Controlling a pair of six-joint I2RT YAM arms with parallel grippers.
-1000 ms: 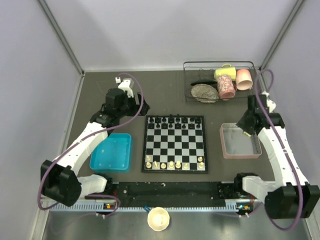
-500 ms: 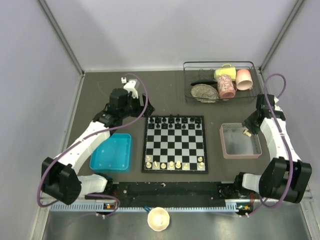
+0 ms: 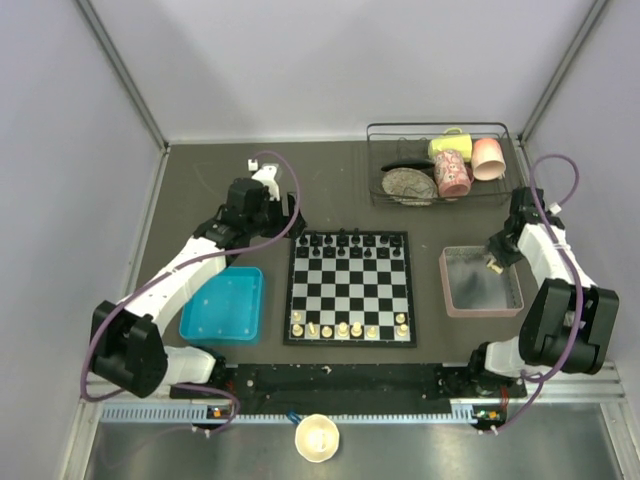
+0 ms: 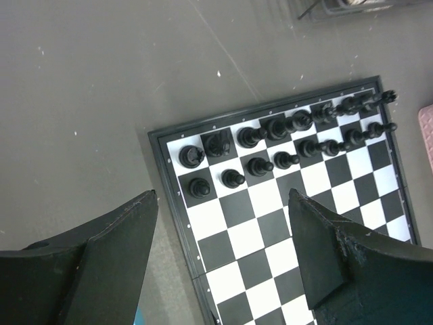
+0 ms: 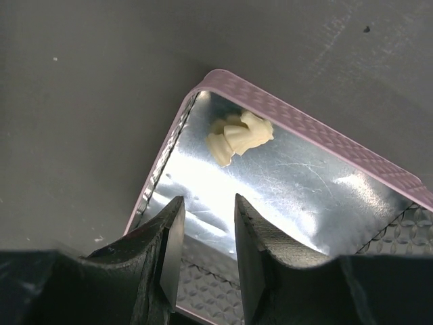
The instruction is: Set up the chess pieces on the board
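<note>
The board (image 3: 350, 288) lies in the middle, with black pieces in its two far rows and several cream chess pieces (image 3: 345, 328) in the near row. One more cream piece (image 5: 238, 135) lies on its side in the far right corner of the pinkish tray (image 3: 455, 290); it also shows in the top view (image 3: 493, 266). My right gripper (image 5: 210, 210) hovers just above that corner, jaws a little apart and empty, with the piece ahead of the fingertips. It shows in the top view too (image 3: 497, 252). My left gripper (image 4: 223, 200) is wide open and empty above the board's far left corner (image 4: 162, 135).
A blue tray (image 3: 225, 303) lies left of the board. A wire rack (image 3: 375, 165) with cups and a plate stands at the back right. A cream bowl (image 3: 318, 437) sits at the near edge, below the arm bases.
The right gripper has come down and turned, staying over the tray's far right corner. The left wrist has shifted a little to the right, toward the board.
</note>
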